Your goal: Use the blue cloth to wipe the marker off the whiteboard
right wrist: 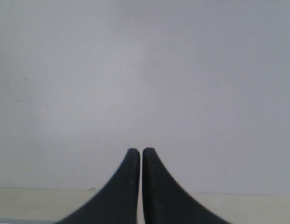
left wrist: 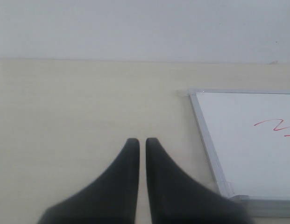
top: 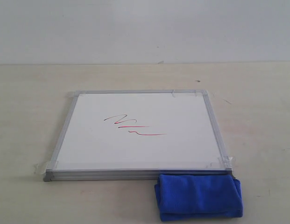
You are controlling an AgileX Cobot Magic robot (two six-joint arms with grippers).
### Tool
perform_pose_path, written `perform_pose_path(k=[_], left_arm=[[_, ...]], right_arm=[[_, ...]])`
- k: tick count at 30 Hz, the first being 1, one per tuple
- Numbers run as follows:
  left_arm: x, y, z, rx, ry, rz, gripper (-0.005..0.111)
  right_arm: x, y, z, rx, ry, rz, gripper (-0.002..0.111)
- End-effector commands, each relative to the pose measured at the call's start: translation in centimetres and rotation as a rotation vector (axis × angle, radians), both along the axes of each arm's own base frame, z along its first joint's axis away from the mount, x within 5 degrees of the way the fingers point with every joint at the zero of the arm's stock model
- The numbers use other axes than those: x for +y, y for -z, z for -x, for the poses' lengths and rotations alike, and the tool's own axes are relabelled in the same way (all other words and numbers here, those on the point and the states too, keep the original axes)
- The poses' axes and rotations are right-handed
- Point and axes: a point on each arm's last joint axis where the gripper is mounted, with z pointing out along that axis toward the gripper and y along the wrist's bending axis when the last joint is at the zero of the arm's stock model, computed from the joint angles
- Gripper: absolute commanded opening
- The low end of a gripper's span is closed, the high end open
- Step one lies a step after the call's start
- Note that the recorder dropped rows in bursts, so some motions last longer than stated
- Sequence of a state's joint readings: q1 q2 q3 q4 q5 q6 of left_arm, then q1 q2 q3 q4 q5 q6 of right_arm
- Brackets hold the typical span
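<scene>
Opening step, cloth not yet picked up. The whiteboard [top: 182, 154] is lying flat on the pale surface [top: 32, 93], taped at its corners. The marker [top: 135, 126] is showing as a red zigzag with two strokes below it, a little left of the board's middle and unsmeared. The blue cloth [top: 198, 196] is sitting folded on the surface at the board's near edge, towards the right corner. Its far side is touching the frame, possibly lapping just over it; the angle makes that hard to settle.

Neither arm is showing in the exterior view.

The left gripper [left wrist: 138, 142] is hanging clenched and empty, only a hairline between the fingertips. It is looking across bare surface, with the left side of the whiteboard [left wrist: 247, 154] and the start of the marker [left wrist: 271, 125] off to its side.

The right gripper [right wrist: 137, 151] is likewise pressed together with nothing in it. It is pointing mostly at the blank wall [right wrist: 145, 70], with a thin strip of surface below; no cloth is appearing in its view, only the board's far edge at the bottom left.

Judgement: the job is sitting at the fetch-the-cloth stage, nothing wiped. The cloth is lying on the right arm's side, so that arm looks the likelier one for the pick. The next move is calling for it to tilt down, spread its fingers, descend over the folded bundle and pinch enough layers to lift it whole. Then it is carrying it onto the board, pressing flat and sweeping across all three marks.
</scene>
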State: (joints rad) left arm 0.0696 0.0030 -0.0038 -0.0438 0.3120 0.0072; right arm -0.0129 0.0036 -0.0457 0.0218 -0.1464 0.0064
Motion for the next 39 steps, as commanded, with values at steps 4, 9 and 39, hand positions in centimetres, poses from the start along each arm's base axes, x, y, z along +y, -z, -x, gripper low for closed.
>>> perform_pose_path(k=[4,9,39], left_arm=[[0.0,0.0,0.0,-0.012,-0.002,-0.004,0.005],[0.0,0.0,0.0,-0.012,-0.002,-0.004,0.005],[0.0,0.0,0.0,-0.012,-0.002,-0.004,0.005]], right_arm=[[0.1,-6.7,0.0,0.128,-0.006,0.003,0.000],[0.0,-9.3,-0.6,0.114,-0.008,-0.005,0.000],[4.9,-6.9,-14.5,0.808,-0.311,0.544,0.000]])
